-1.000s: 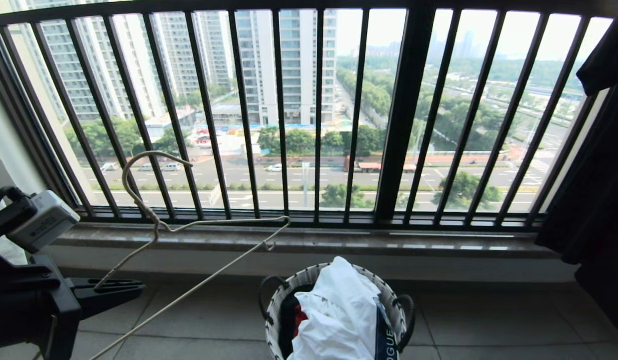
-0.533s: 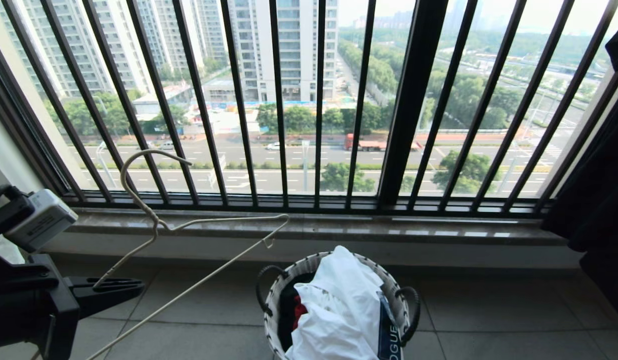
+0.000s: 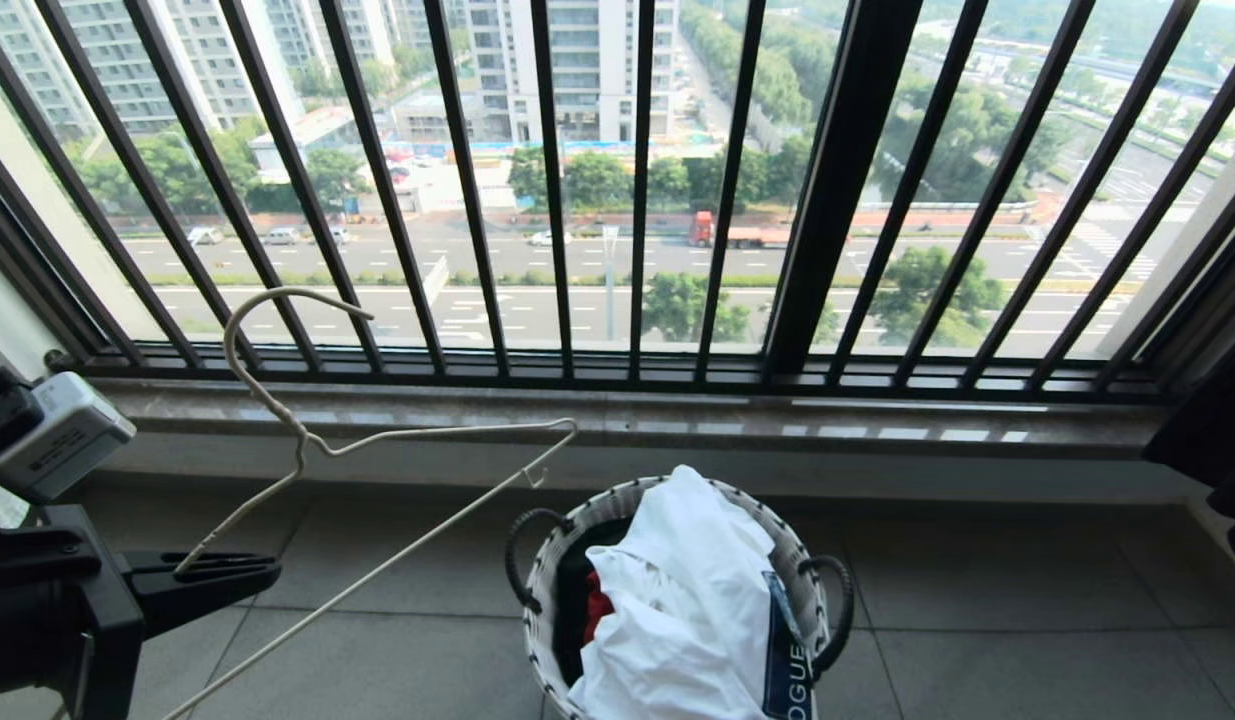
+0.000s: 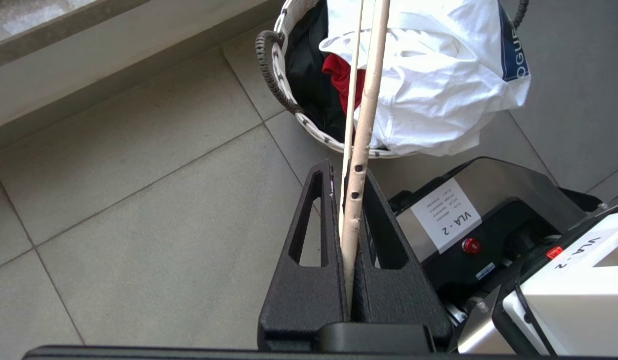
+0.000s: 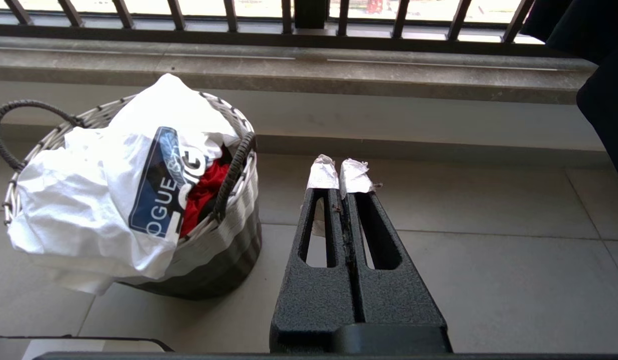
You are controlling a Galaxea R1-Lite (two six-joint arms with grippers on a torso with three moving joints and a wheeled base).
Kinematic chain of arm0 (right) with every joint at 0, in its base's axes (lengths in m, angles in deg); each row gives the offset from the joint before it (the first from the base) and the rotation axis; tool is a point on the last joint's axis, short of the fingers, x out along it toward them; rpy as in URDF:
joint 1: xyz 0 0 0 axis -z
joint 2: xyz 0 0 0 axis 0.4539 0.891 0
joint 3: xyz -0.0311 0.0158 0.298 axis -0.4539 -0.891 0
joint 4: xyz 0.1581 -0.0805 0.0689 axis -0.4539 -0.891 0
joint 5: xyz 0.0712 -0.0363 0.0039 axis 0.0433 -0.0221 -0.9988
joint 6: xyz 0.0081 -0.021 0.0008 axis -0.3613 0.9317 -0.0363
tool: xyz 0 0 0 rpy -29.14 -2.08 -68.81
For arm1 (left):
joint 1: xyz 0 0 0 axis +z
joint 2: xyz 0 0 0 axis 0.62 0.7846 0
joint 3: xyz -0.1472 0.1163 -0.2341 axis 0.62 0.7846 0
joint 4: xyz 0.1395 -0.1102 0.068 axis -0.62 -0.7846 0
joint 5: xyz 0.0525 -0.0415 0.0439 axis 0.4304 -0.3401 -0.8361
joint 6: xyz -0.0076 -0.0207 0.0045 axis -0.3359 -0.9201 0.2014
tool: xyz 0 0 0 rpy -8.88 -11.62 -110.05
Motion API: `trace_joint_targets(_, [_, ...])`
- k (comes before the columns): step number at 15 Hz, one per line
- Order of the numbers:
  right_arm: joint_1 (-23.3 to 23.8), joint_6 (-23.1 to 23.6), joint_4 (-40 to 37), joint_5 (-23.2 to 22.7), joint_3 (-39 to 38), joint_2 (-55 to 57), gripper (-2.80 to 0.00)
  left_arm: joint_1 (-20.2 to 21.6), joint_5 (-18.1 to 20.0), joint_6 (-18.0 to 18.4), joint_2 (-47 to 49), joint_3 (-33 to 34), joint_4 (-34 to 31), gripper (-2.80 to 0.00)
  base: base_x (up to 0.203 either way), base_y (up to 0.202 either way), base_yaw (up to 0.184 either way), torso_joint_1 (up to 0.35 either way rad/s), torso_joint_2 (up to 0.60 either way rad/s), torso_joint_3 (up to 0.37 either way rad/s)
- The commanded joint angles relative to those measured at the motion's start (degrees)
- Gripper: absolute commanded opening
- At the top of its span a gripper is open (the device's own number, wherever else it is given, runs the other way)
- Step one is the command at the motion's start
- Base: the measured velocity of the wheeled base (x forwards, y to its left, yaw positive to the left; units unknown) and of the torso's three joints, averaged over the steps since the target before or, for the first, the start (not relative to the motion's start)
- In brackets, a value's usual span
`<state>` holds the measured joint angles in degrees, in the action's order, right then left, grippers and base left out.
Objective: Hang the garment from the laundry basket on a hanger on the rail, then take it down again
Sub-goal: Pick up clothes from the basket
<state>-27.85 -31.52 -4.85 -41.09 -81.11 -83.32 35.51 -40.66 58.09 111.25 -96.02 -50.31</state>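
Note:
The white garment [image 3: 687, 590] with its dark blue logo lies heaped in the small white woven laundry basket [image 3: 542, 570] on the tiled floor below the window. At the lower left, my left gripper [image 3: 267, 572] is shut on one end of the thin beige wire hanger [image 3: 437, 432], whose hook points up toward the window bars. The left wrist view shows the hanger [image 4: 369, 90] pinched between the left gripper [image 4: 348, 172] jaws, above the basket [image 4: 283, 90] and garment [image 4: 439, 90]. My right gripper [image 5: 340, 172] is shut and empty, just right of the basket [image 5: 223, 240] and garment [image 5: 88, 200]. The rail is out of view.
A black barred window railing [image 3: 827, 200] and a stone sill [image 3: 677, 425] run behind the basket. A red cloth [image 3: 597, 605] and dark fabric lie under the garment. Dark clothing hangs at the far right [image 3: 1217, 430]. My own base [image 4: 489, 225] stands close beside the basket.
The whole view has tilted downward, so the window and basket sit higher in the picture and more floor shows. The left gripper still holds the hanger the same way.

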Motion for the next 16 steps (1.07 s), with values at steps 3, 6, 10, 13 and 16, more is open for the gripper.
trace_joint_targets(3, [-0.02, 0.00, 0.01, -0.06, 0.01, 0.08, -2.80, -0.01, 0.15, 0.11, -0.80, 0.00, -0.07, -2.80, 0.000, 0.000, 0.000, 0.004, 0.00, -0.191])
trace_joint_targets(6, [0.03, 0.00, 0.01, -0.05, 0.01, 0.02, -2.80, -0.01, 0.15, 0.13, -0.72, 0.09, -0.07, -2.80, 0.000, 0.000, 0.000, 0.002, 0.00, -0.194])
trace_joint_targets(10, [-0.03, 0.00, 0.01, 0.01, 0.01, 0.00, -2.80, -0.01, 0.15, 0.19, -0.80, 0.09, -0.07, -2.80, 0.000, 0.000, 0.000, 0.005, 0.00, -0.204])
trace_joint_targets(13, [-0.02, 0.00, 0.01, -0.07, 0.01, 0.00, -2.80, -0.01, 0.15, 0.19, -0.80, 0.09, -0.07, -2.80, 0.000, 0.000, 0.000, 0.002, 0.00, -0.193])
trace_joint_targets(16, [-0.03, 0.03, 0.02, -0.05, 0.01, 0.09, -2.80, -0.01, 0.15, 0.19, -0.80, 0.00, -0.07, -2.80, 0.000, 0.000, 0.000, 0.004, 0.00, -0.194])
